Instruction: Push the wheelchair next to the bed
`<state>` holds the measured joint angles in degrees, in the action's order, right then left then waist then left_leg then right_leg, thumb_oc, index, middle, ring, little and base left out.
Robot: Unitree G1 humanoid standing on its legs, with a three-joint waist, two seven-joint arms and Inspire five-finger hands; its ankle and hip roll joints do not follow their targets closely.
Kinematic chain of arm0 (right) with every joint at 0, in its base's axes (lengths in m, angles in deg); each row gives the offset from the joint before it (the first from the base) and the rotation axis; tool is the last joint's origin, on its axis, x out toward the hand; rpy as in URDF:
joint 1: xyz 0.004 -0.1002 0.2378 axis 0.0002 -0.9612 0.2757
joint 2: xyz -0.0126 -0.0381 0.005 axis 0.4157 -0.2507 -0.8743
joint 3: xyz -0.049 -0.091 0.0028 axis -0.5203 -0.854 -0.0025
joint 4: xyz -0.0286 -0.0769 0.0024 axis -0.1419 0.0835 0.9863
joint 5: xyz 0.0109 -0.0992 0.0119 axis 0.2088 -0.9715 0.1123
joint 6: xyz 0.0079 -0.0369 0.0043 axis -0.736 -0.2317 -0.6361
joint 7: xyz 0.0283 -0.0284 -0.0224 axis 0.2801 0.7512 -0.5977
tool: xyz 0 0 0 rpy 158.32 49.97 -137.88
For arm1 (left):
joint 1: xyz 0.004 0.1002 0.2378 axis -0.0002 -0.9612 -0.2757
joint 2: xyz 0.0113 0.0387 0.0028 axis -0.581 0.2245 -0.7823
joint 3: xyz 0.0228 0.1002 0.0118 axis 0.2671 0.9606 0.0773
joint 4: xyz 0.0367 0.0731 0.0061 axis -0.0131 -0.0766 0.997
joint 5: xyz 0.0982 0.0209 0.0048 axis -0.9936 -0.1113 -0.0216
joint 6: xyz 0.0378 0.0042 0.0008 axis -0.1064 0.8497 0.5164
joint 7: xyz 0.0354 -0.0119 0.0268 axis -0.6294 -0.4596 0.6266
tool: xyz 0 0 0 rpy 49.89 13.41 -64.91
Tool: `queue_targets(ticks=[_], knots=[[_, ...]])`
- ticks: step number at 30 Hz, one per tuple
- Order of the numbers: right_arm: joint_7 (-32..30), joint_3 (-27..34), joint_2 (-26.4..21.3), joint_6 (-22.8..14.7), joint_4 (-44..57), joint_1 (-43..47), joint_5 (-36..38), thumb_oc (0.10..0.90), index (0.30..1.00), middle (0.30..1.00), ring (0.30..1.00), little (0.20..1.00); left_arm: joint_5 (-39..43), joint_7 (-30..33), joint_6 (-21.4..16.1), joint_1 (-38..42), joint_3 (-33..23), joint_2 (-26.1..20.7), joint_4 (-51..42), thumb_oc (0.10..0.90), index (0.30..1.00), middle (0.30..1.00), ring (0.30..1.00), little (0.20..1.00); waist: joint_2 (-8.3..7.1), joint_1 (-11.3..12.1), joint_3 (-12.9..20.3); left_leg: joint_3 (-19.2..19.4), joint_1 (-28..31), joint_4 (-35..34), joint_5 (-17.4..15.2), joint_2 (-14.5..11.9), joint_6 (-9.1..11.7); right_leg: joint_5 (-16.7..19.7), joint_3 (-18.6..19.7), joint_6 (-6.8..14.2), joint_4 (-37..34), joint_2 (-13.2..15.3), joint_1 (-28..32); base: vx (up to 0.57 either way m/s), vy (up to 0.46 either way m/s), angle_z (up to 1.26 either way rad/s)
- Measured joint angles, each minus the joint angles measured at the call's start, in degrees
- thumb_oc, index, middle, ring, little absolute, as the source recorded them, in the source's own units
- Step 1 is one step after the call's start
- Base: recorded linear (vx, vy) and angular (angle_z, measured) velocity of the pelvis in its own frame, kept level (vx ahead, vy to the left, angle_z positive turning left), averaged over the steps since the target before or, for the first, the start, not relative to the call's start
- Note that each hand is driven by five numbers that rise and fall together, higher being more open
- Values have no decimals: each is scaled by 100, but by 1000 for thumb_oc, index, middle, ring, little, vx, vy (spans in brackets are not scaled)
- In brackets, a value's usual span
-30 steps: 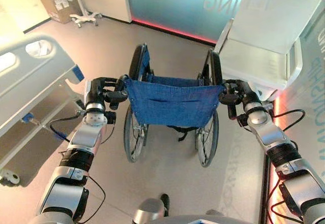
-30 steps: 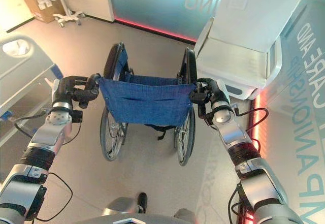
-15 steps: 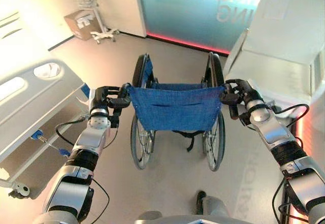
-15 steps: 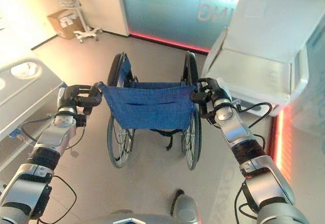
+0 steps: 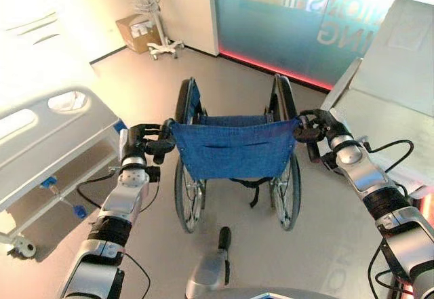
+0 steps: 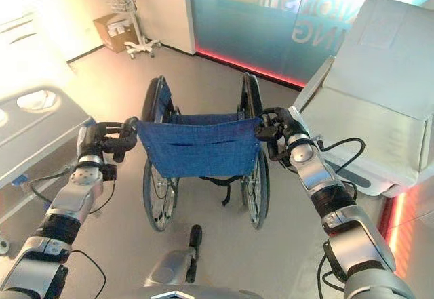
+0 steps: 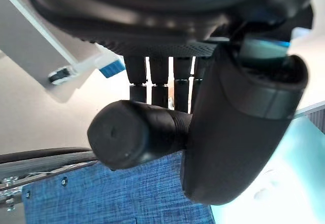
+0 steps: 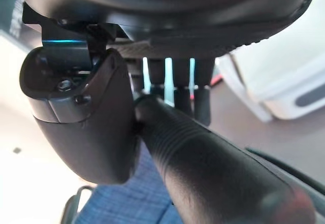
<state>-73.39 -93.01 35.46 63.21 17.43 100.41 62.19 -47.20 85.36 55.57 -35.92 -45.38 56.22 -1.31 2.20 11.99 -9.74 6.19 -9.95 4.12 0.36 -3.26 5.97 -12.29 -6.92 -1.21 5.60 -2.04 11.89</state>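
Left wrist view: left hand [image 7: 238, 132] curled round the black left push handle [image 7: 137, 135], thumb across the near side, fingers [image 7: 158, 79] wrapped behind. Right wrist view: right hand [image 8: 86, 127] clamped the same way on the ribbed right push handle [image 8: 203, 163], thumb on one side, fingers [image 8: 175, 82] behind. Both seen again from the head, left hand [image 5: 139, 140] and right hand [image 5: 319, 128] at the 2 ends of the backrest.

On the robot's left, a hospital bed [image 5: 47, 136] with pale side rails [image 5: 41, 106] and a castor [image 5: 20, 245] at its near corner, apart from the chair with bare floor [image 5: 142, 75] between. On the right, a white padded bed or couch [image 5: 386, 95], near the right wheel but not touching. Ahead, a frosted glass wall [image 5: 285, 21] with a red strip along its foot. Far left by the wall, a cardboard box [image 5: 135, 31] beside a wheeled stand [image 5: 159, 41].

Wheelchair [image 5: 234, 156] in mid floor, facing away, between the 2 beds. Blue fabric backrest [image 5: 234, 148] stretched taut, a stitched pocket seam across it. 2 large spoked wheels [image 5: 186, 197] upright, black tyres; left wheel on the bed's side, still well apart from the bed frame.
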Motion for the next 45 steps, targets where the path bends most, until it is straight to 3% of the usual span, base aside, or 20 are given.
queue_targets(ticks=[1, 3, 4, 5, 8, 10, 13, 16, 18, 19, 21, 24, 26, 27, 29, 31, 35, 39, 41, 45], knots=[[1, 0, 3, -9, 7, 19, 0, 400, 300, 300, 300, 300, 0, 0, -1, 2, -13, -20, -17, 400, 300, 300, 300, 300, -1, 8, 2, -51, 166, -2, 0, 53, 0, -153, 66, 50, 167, 30, -10, 426, 134, -25], [0, 46, 82, -31, 22, 76, -5, 400, 300, 300, 300, 300, -19, -38, -2, 88, -97, -66, -2, 400, 300, 300, 300, 300, -154, 38, -16, -40, 377, -24, 354, 306, -462, -558, 178, 260, 533, 289, -4, 441, 194, -28], [1, 95, 103, -43, -20, 77, -14, 400, 300, 300, 300, 300, -48, -71, 0, 135, -96, -66, 7, 400, 300, 300, 300, 300, -171, 49, -14, 92, 460, -43, 463, 327, -640, -640, 74, 374, 728, 384, 9, 457, 205, -23], [-10, 162, 161, -61, -42, 56, -42, 400, 300, 300, 300, 300, -58, -103, 13, 244, -55, -73, 111, 400, 300, 300, 300, 300, -162, 12, -30, 278, 622, -34, 690, 316, -968, -691, -453, 473, 1208, 531, -76, 367, 124, -6], [-11, 297, 242, -39, -48, -16, -82, 400, 300, 300, 300, 300, -197, -167, 15, 364, -45, -160, 52, 400, 300, 300, 300, 300, -355, 98, -5, 448, 836, 56, 280, 436, -1059, -511, -940, 786, 2147, 965, -344, 391, 83, -21], [-12, 421, 283, -56, -22, -98, -82, 400, 300, 300, 300, 300, -224, -173, 5, 447, -45, -171, -2, 400, 300, 300, 300, 300, -481, 165, 2, 581, 948, 36, 169, 517, -1167, -495, -1076, 737, 2454, 1205, -448, 293, -57, -28], [-8, 364, 288, -75, -242, 201, -64, 400, 300, 300, 300, 300, -232, -169, 0, 824, 16, -174, 335, 400, 300, 300, 300, 300, -308, 140, -27, 313, 1140, -119, 38, 540, -1265, -553, -1117, 706, 1816, 1348, -829, 327, -139, -28], [-9, 313, 285, -94, -363, 352, -54, 400, 300, 300, 300, 300, -232, -170, -1, 1098, 149, -176, 731, 400, 300, 300, 300, 300, -179, -168, -74, -117, 1286, -181, -23, 652, -1312, -268, -1057, 971, 1176, 1412, -1487, 393, -264, 29], [-9, 297, 282, -71, -373, 341, -11, 400, 300, 300, 300, 300, -235, -189, -6, 1204, 197, -172, 850, 400, 300, 300, 300, 300, -203, -400, -67, -415, 1400, -212, -115, 773, -1276, 289, -868, 1092, 740, 1457, -1903, 457, -358, 82], [-9, 301, 268, -54, -319, 312, -10, 400, 300, 300, 300, 300, -235, -211, -14, 1201, 195, -179, 867, 400, 300, 300, 300, 300, -258, -640, -53, -630, 1432, -215, -141, 882, -1254, 772, -708, 1192, 243, 1542, -2049, 339, -336, 89], [-10, 319, 242, 17, -241, 291, -13, 400, 300, 300, 300, 300, -231, -223, -14, 1167, 205, -160, 860, 400, 300, 300, 300, 300, -314, -819, -51, -875, 1471, -89, -303, 1024, -1224, 1202, -525, 1148, -193, 1672, -2234, 381, -461, 74], [12, 311, 104, 81, -167, 269, -12, 400, 300, 300, 300, 300, -229, -235, -19, 1140, 238, -87, 836, 400, 300, 300, 300, 300, -369, -884, -50, -1157, 1395, 468, -739, 1118, -1113, 1255, -471, 1114, 14, 1615, -2208, 409, -440, 62], [23, 304, 31, 298, 7, 244, -11, 400, 300, 300, 300, 300, -230, -248, -16, 1026, 186, -6, 720, 400, 300, 300, 300, 300, -413, -924, -47, -1317, 1431, 734, -990, 1065, -955, 1381, -517, 954, 303, 1501, -2020, 401, -390, 70], [69, 253, -37, 368, 52, 221, -7, 400, 300, 300, 300, 300, -233, -247, 10, 882, 136, 20, 587, 400, 300, 300, 300, 300, -413, -936, -45, -1129, 1498, 755, -1051, 874, -850, 1512, -678, 767, 448, 1471, -1903, 384, -351, 61], [143, 188, -127, 353, 16, 200, -8, 400, 300, 300, 300, 300, -239, -231, 7, 780, 114, 100, 480, 400, 300, 300, 300, 300, -310, -941, -44, -649, 1507, 806, -1063, 537, -780, 1279, -909, 597, 603, 1262, -1760, 382, -365, 73], [179, 195, -175, 202, -158, 229, -14, 400, 300, 300, 300, 300, -242, -197, -4, 814, 134, 210, 486, 400, 300, 300, 300, 300, -325, -901, -25, -238, 1338, 1123, -965, 286, -558, 901, -1158, 419, 783, 1185, -1673, 316, -330, 79], [186, 154, -204, 10, -510, 266, -131, 400, 300, 300, 300, 300, -293, -184, 1, 739, 267, 331, 522, 400, 300, 300, 300, 300, -376, -711, -46, 56, 916, 1926, -841, 25, -358, 663, -1622, 161, 634, 1064, -1297, 193, -184, 44], [200, 144, -197, -92, -722, 289, -453, 400, 300, 300, 300, 300, -288, -156, -55, 489, 297, 474, 382, 400, 300, 300, 300, 300, -401, -581, -53, 228, 691, 1164, -817, 273, -344, 661, -1755, 194, 46, 949, -806, 176, -70, 22], [199, 149, -208, -99, -802, 283, -528, 400, 300, 300, 300, 300, -286, -120, -58, 235, 292, 528, 175, 400, 300, 300, 300, 300, -269, -392, 2, 231, 433, 613, -628, 308, -122, 678, -1744, 180, -255, 726, -571, 309, -60, -11], [202, 153, -154, -202, -986, 256, -649, 400, 300, 300, 300, 300, -285, -123, -95, -104, 243, 528, -159, 400, 300, 300, 300, 300, -62, -50, 88, 224, 164, -15, -65, 221, -49, 577, -1740, 86, -586, 356, -144, 310, -32, -33]])
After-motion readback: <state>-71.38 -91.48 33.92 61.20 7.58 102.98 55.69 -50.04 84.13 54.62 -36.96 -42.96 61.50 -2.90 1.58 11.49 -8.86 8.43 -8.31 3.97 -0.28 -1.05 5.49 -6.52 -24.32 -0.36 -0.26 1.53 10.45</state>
